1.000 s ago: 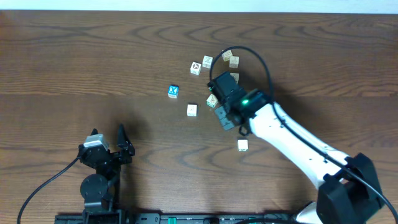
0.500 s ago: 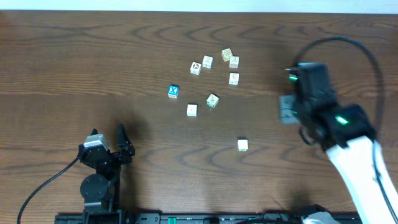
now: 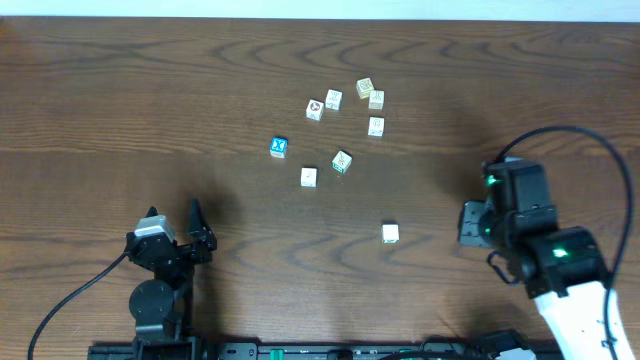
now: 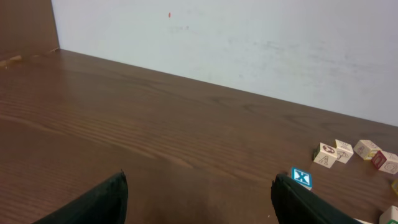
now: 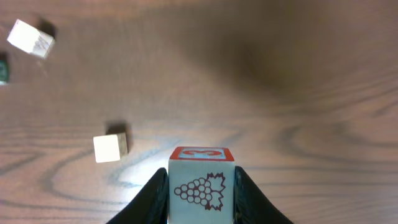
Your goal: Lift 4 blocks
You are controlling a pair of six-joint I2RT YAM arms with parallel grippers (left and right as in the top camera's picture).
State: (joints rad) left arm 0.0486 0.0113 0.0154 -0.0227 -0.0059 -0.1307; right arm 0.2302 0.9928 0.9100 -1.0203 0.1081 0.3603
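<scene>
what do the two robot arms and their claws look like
right arm: white shell, black joints, green lights, looping black cable. left arm: black and grey, thin black cable. left claw has dark tapered fingers; right claw is black too.

left end effector (image 4: pixel 199 185) spread wide — raised, right end effector (image 5: pixel 202 179) pinching a block (image 5: pixel 202 190)

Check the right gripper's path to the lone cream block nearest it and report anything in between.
Nothing stands on the table between the right gripper and the lone cream block; only bare wood shows. But its jaws are shut on a grape-printed block, so they are not free.
</scene>
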